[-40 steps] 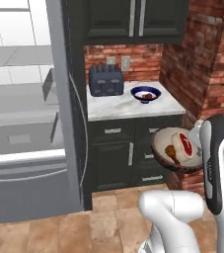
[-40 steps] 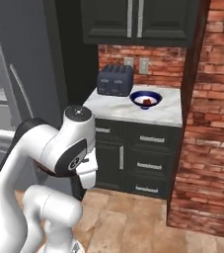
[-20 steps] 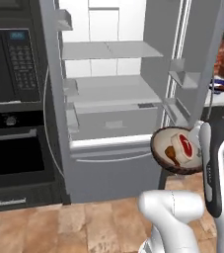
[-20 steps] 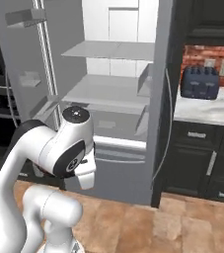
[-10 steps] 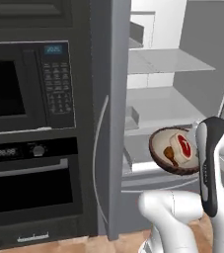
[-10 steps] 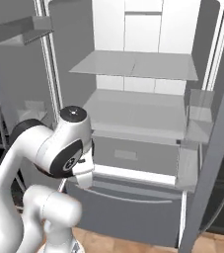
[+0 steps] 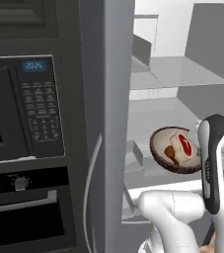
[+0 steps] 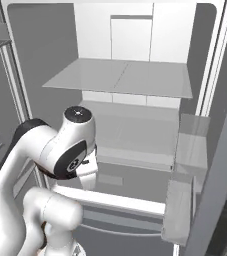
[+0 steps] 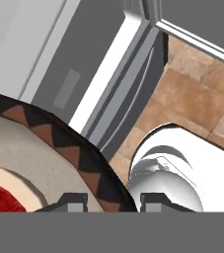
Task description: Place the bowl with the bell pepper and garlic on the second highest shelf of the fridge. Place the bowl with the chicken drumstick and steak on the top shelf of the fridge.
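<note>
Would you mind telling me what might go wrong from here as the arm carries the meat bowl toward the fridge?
The gripper pinches only the rim of the brown bowl, so it could tilt and spill the steak and drumstick. The top shelf sits well above the bowl, so the lift might clip the thicker shelf below it.

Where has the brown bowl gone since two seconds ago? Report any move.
Yes. Carried with the driving base, the brown bowl went leftward from the counter cabinets to before the open fridge.

The brown bowl (image 7: 176, 149) held the steak (image 7: 186, 146) right of the chicken drumstick (image 7: 170, 153), before the open fridge (image 8: 135, 100), oven (image 7: 24, 148) leftward.
</note>
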